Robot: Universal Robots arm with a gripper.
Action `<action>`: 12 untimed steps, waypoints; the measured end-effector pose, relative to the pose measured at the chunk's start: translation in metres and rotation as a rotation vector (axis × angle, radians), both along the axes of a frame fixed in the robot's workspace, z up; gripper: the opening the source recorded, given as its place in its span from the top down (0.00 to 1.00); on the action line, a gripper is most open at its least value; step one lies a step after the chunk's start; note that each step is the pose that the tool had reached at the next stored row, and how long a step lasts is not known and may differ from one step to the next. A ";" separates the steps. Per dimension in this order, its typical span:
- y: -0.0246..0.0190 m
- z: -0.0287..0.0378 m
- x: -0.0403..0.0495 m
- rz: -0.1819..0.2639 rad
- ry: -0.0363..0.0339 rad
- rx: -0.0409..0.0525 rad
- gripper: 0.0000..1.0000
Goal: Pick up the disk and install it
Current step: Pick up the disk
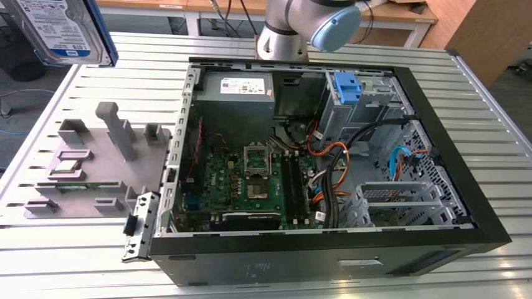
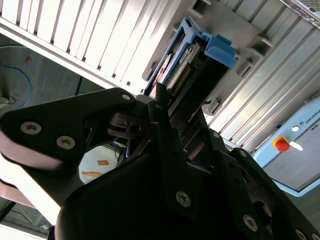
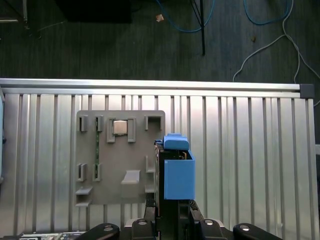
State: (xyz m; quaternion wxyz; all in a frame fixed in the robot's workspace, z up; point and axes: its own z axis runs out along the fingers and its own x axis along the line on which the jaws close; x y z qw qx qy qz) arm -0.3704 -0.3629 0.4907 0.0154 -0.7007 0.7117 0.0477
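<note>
The disk (image 1: 60, 30) hangs high above the table at the exterior view's upper left, its white-and-blue label facing the camera and a blue rail along its side. In both wrist views my gripper (image 3: 172, 212) is shut on the disk (image 3: 178, 176), which I see edge-on with its blue rail and tab pointing away from the wrist. The disk's connector edge and blue tab (image 2: 202, 52) stick out past the black fingers (image 2: 162, 107). It hovers over the edge of the grey fixture plate (image 3: 120, 165).
The open computer case (image 1: 486, 205) lies on the slatted aluminium table (image 1: 499, 118), with a drive cage holding a blue bracket (image 1: 347, 87) and a power supply (image 1: 237, 87). The grey fixture plate (image 1: 91, 165) lies beside the case. The arm's base (image 1: 287, 28) stands behind.
</note>
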 end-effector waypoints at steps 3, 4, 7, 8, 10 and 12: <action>0.0001 0.0000 0.0036 0.000 -0.0001 0.0001 0.65; 0.0001 0.0000 0.0048 0.000 0.0000 0.0000 0.65; 0.0001 0.0000 0.0086 0.000 0.0001 -0.0001 0.65; 0.0001 0.0000 0.0099 0.000 0.0000 0.0000 0.65; 0.0001 0.0000 0.0128 0.000 0.0001 0.0000 0.65; 0.0002 0.0000 0.0162 0.000 0.0000 0.0000 0.65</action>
